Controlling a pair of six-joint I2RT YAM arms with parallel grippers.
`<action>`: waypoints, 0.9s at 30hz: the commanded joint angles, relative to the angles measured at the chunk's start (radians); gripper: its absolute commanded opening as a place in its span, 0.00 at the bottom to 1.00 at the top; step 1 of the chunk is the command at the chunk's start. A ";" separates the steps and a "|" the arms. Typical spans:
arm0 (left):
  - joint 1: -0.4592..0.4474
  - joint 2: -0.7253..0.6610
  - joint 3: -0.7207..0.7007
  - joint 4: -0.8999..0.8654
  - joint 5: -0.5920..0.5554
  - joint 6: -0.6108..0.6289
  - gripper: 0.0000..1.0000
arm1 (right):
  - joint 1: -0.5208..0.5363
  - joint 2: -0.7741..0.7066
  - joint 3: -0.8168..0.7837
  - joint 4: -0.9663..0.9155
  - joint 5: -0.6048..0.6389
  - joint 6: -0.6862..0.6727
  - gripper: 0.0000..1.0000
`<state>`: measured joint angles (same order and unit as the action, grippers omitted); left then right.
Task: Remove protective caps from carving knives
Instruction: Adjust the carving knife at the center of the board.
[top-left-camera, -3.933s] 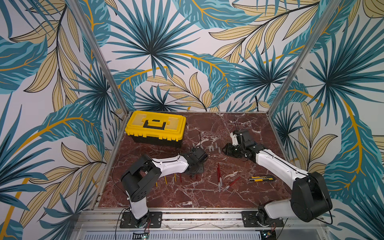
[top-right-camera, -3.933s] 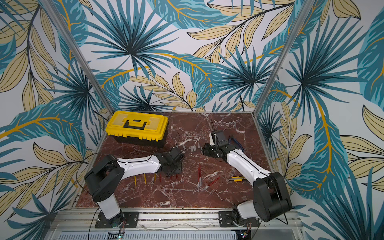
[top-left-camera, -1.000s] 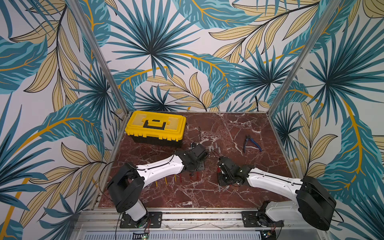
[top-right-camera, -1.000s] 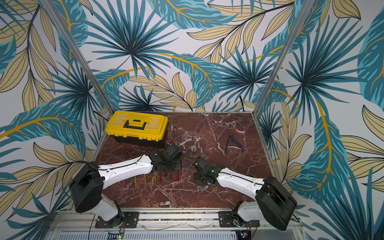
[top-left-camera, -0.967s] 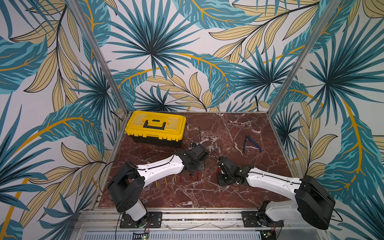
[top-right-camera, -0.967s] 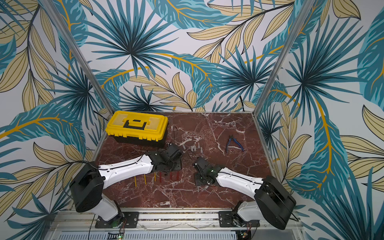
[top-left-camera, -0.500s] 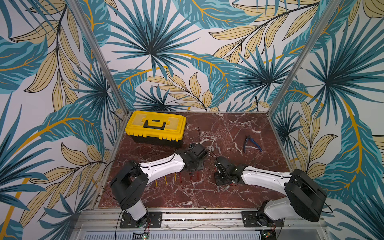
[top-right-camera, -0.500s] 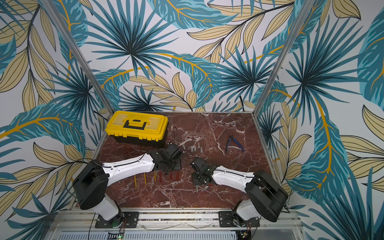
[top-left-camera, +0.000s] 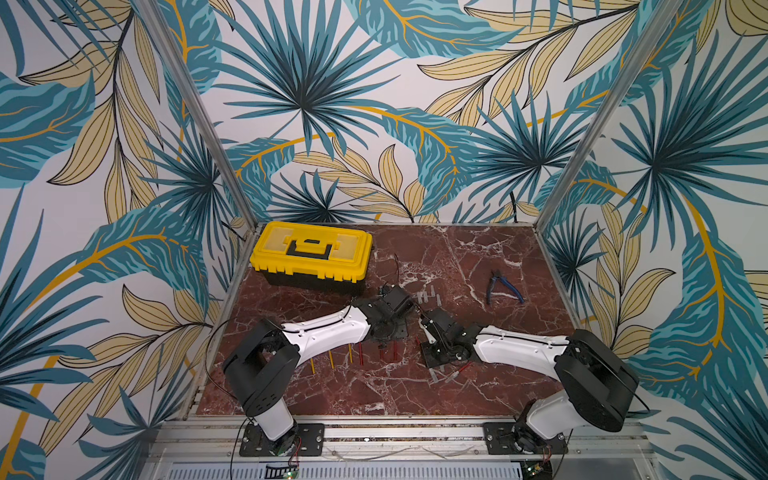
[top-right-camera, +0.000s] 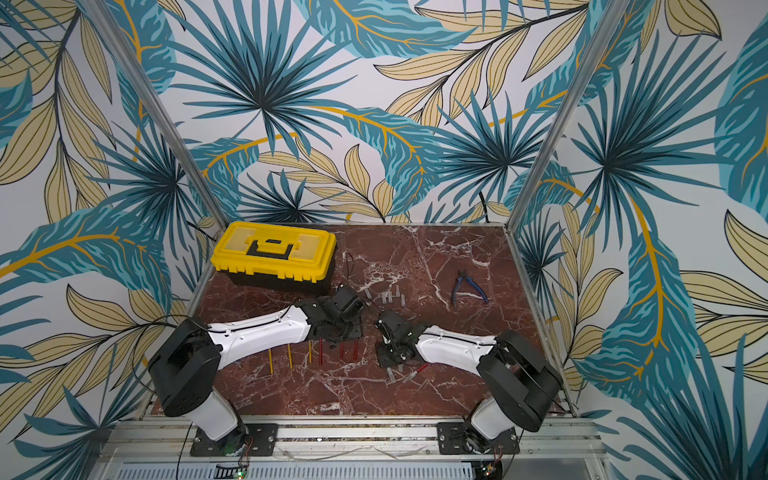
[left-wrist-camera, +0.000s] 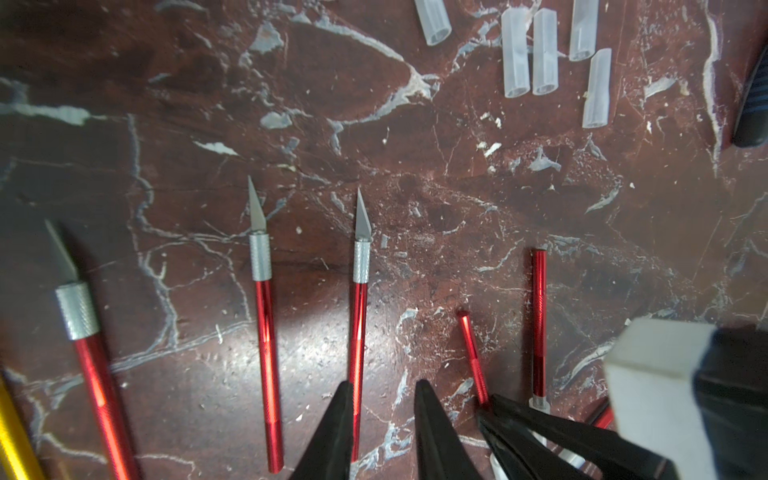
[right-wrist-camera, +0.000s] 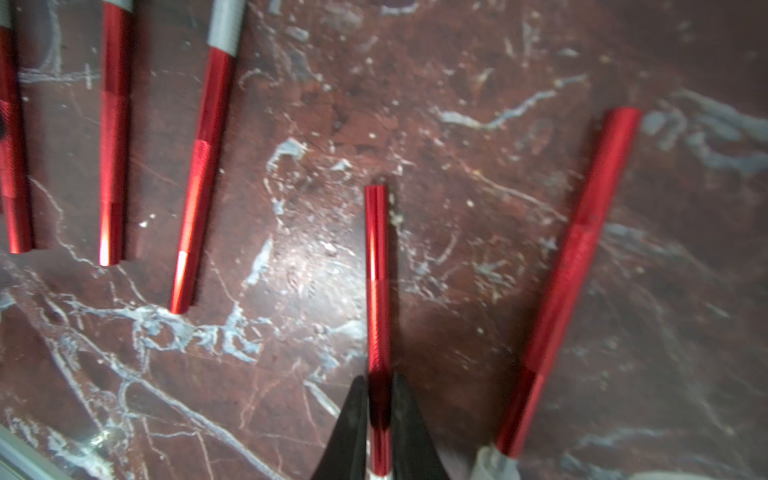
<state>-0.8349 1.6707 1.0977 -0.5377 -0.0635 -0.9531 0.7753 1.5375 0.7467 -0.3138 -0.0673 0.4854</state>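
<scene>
Carving knives (top-left-camera: 360, 355) lie in a row at lower centre in both top views, 3 yellow-handled at the left, red ones to their right. On the marble table (top-left-camera: 374, 390) a yellow toolbox (top-left-camera: 311, 249) sits upper left, blue pliers (top-left-camera: 503, 286) at the right. In the left wrist view the left gripper (left-wrist-camera: 384, 384) has its fingers parted, nothing between them; 3 red knives show bare blades, and 5 protective caps (left-wrist-camera: 516, 54) lie loose beyond the tips. In the right wrist view the right gripper (right-wrist-camera: 379, 384) clamps 1 red knife (right-wrist-camera: 377, 270) by its handle; a neighbouring knife wears a cap.
</scene>
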 joint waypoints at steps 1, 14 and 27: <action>0.009 0.003 -0.013 0.015 -0.001 0.006 0.28 | 0.010 0.021 0.007 -0.013 -0.037 -0.038 0.15; 0.018 0.073 0.050 0.039 0.057 0.033 0.28 | 0.010 -0.154 -0.079 0.024 -0.044 0.041 0.32; 0.024 0.176 0.153 0.120 0.138 0.062 0.00 | 0.068 -0.359 -0.209 0.027 -0.040 0.187 0.00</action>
<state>-0.8169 1.8236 1.2022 -0.4686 0.0391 -0.9047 0.8223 1.1988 0.5705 -0.2852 -0.1059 0.6174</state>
